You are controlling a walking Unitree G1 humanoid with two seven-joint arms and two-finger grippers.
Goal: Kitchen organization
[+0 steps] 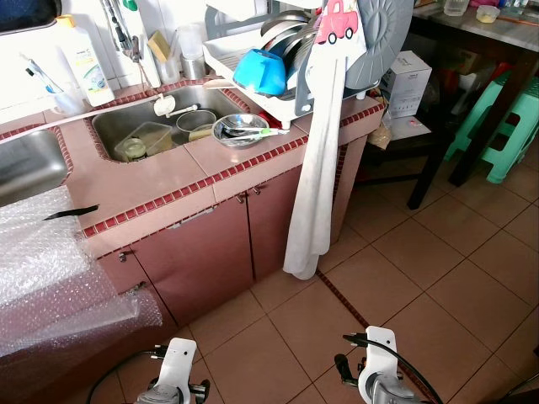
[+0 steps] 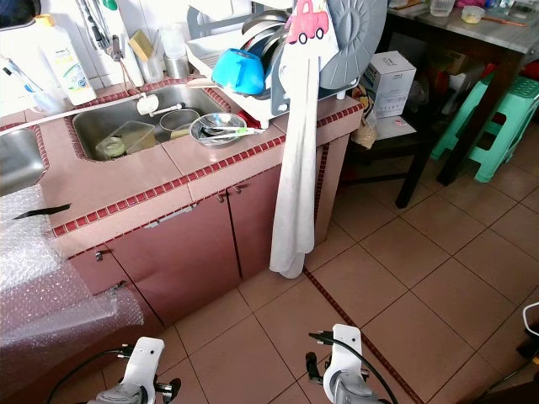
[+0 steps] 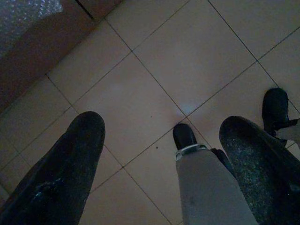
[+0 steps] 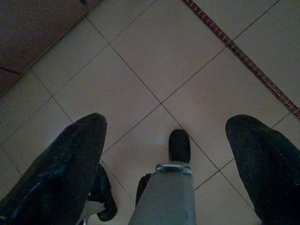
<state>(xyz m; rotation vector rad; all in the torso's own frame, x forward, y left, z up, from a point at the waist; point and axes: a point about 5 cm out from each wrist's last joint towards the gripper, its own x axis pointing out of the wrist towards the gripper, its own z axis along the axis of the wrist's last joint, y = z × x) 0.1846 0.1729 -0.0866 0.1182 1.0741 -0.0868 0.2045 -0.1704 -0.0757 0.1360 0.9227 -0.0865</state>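
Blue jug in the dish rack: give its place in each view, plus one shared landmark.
Left eye view: blue jug, top centre, at the dish rack's front.
Right eye view: top, left of centre.
Left wrist view: not in it.
Right wrist view: not in it.
Shared landmark: steel bowl on the counter, below the jug.

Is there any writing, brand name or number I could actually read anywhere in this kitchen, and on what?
Nothing here can be read for certain.
White detergent bottle behind the sink: its label carries blue print, too small to read.
White carton beside the counter: dark print on its side, too blurred to read.
Pink car-shaped hanger above the long white cloth: a picture, no words.
Both grippers hang idle over the floor tiles.
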